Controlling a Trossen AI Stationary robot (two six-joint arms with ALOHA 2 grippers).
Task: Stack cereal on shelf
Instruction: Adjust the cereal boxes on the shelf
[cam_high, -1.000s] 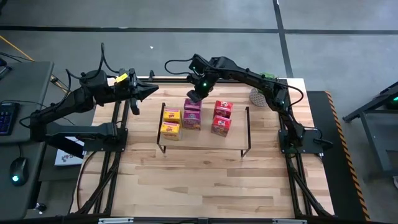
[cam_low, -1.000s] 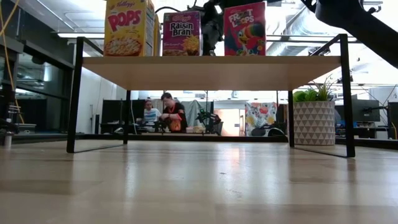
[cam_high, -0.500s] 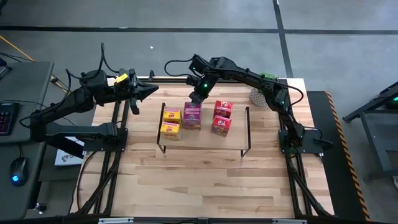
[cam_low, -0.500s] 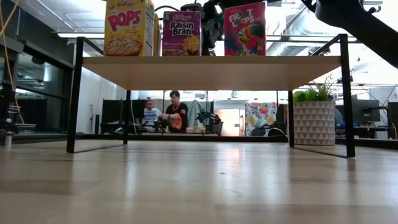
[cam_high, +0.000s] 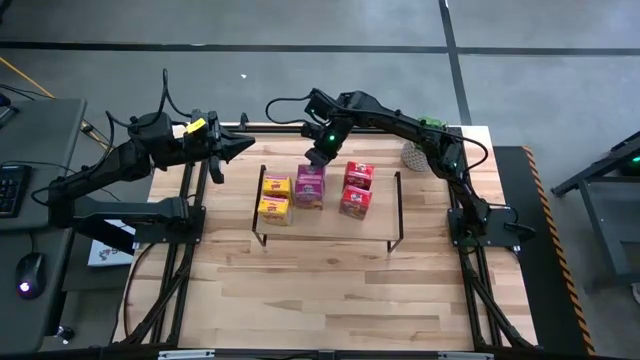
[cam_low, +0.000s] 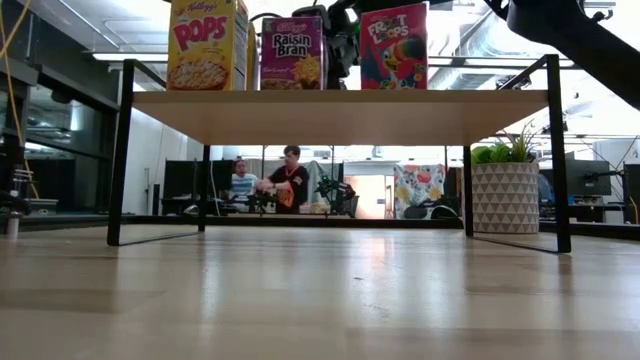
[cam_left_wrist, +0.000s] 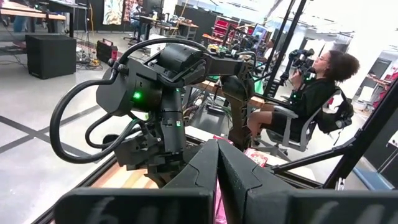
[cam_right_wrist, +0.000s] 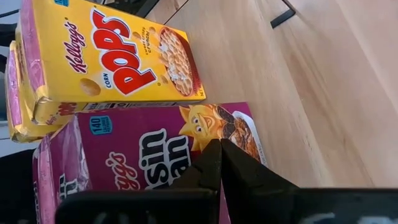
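High view lays out the whole arrangement: the shelf (cam_high: 326, 232) stands mid-table with cereal boxes in three pairs on its top, yellow boxes (cam_high: 274, 198) toward the left arm's side, magenta boxes (cam_high: 309, 186) in the middle, red boxes (cam_high: 355, 190) toward the right arm's side. The right gripper (cam_high: 318, 157) hangs over the far end of the magenta pair, fingers pressed together and holding nothing, while the left gripper (cam_high: 240, 147) waits near the table's far left corner, also pinched shut and empty. The low view adds what the overhead cannot: the printed fronts, a yellow Pops box (cam_low: 205, 45), a magenta Raisin Bran box (cam_low: 292, 53) and a red Froot Loops box (cam_low: 393, 46), all upright on the wood top (a potted plant (cam_low: 505, 193) stands behind the shelf's leg). The right wrist view shows its closed fingertips (cam_right_wrist: 219, 163) right over the magenta box beside the yellow one.
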